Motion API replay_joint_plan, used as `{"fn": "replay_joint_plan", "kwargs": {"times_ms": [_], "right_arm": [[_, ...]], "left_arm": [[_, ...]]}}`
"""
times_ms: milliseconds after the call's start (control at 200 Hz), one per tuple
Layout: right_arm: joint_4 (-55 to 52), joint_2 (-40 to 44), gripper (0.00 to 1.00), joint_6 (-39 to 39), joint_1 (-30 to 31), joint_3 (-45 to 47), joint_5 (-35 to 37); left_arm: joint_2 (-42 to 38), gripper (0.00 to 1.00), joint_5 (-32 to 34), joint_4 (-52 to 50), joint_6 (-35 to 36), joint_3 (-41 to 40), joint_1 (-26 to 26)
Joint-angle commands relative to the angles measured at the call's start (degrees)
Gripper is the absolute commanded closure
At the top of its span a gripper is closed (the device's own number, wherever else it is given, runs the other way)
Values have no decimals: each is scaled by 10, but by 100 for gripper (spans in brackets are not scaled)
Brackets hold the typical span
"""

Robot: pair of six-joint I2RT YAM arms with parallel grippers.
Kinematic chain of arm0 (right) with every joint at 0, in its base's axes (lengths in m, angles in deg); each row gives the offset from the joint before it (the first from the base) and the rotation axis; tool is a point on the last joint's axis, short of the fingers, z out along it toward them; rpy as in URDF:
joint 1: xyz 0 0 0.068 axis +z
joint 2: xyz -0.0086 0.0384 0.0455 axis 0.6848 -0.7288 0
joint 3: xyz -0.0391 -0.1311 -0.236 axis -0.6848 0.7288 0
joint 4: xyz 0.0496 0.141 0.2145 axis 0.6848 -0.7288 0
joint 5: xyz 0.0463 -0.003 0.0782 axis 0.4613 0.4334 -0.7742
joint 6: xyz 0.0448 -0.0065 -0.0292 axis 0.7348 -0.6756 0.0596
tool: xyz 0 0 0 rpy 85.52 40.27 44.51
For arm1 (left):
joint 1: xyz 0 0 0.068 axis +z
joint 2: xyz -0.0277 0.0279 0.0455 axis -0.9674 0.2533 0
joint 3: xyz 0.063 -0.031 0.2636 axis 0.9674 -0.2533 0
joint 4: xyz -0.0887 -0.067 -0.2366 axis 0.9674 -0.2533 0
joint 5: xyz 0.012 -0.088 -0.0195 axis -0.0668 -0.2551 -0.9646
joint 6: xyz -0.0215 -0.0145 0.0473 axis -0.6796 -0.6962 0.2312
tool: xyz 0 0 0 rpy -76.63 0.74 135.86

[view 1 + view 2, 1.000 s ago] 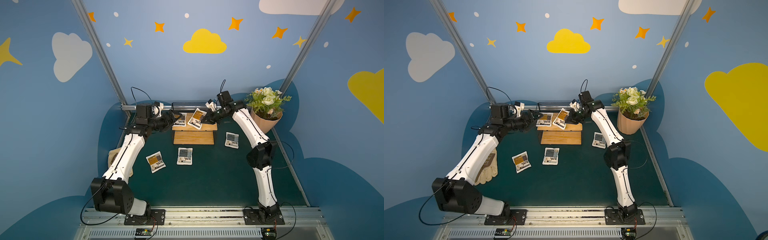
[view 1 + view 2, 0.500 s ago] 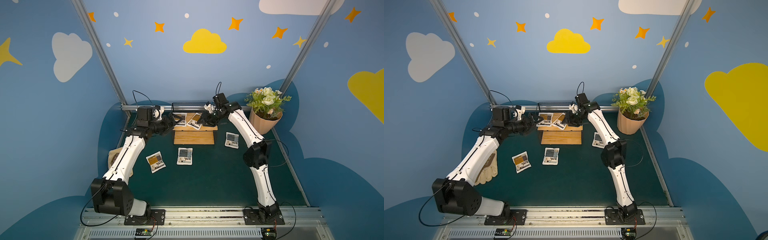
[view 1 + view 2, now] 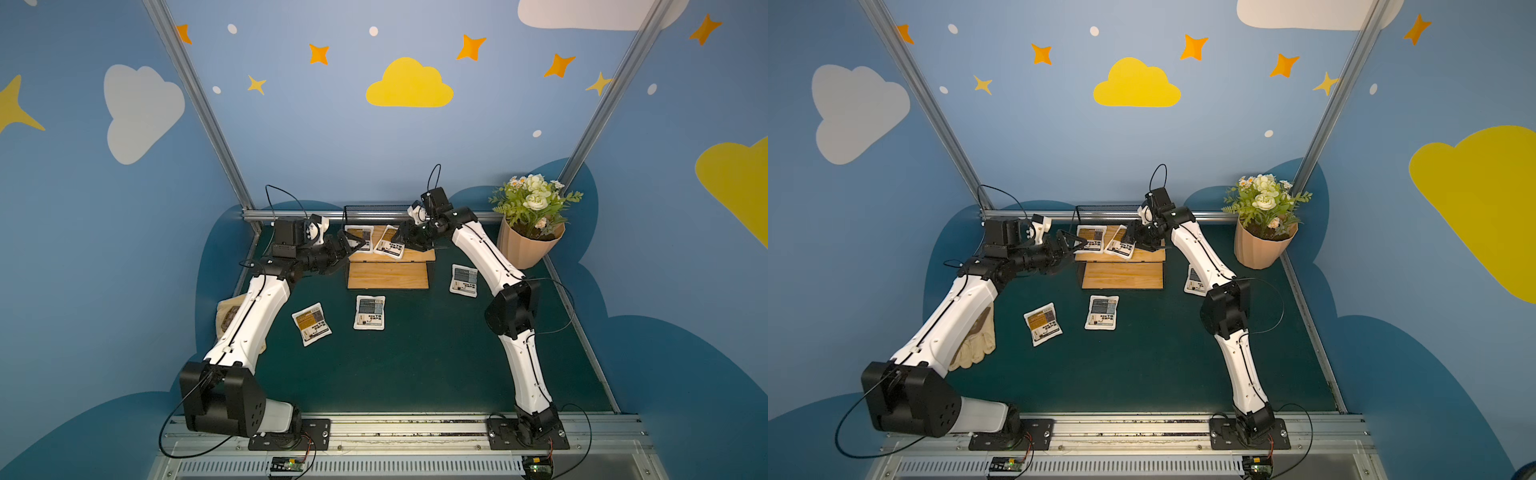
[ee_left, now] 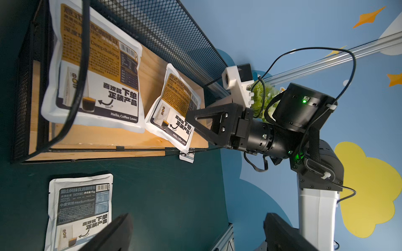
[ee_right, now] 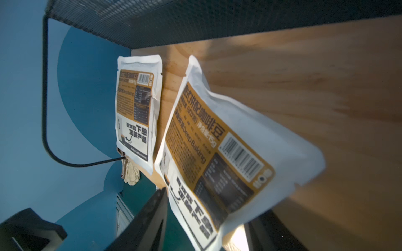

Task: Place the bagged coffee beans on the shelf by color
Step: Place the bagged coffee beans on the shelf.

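Note:
The shelf (image 3: 388, 275) stands at the back, and two orange-labelled coffee bean bags lie on its upper board (image 4: 152, 65). One bag (image 3: 359, 237) lies flat at the left. The other (image 3: 390, 246) (image 5: 217, 141) lies askew, one corner past the board's front edge, between the parted fingers of my open right gripper (image 3: 402, 241) (image 5: 210, 206). My left gripper (image 3: 352, 246) (image 4: 195, 234) hovers open and holds nothing at the shelf's left end. A third orange bag (image 3: 311, 324) and two grey-blue bags (image 3: 369, 312) (image 3: 464, 280) lie on the green mat.
A peach flower pot (image 3: 528, 245) stands at the back right beside my right arm. A tan work glove lies under my left forearm. The shelf's black mesh back (image 3: 374, 210) rises behind the upper board, against the metal rail (image 3: 291, 216).
My right gripper lowered the orange bag onto the upper board and its jaws opened off it. My left arm has hardly moved.

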Motion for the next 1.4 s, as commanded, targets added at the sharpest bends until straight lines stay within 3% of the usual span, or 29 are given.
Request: {"fn": "replay_joint_plan", "kwargs": {"times_ms": [0, 706, 931, 1276, 1397], "right_arm": [[31, 2, 40, 32, 1, 14, 21], [120, -49, 39, 113, 2, -7, -25], [117, -42, 39, 124, 10, 10, -11], [129, 46, 14, 122, 18, 153, 73], [130, 64, 12, 118, 18, 179, 78]], "left_arm": [[-12, 0, -14, -2, 10, -8, 4], [-5, 0, -18, -1, 12, -22, 6], [-6, 0, -17, 0, 12, -24, 7], [-12, 0, -19, 5, 9, -29, 7], [-15, 0, -20, 5, 9, -30, 7]]}}
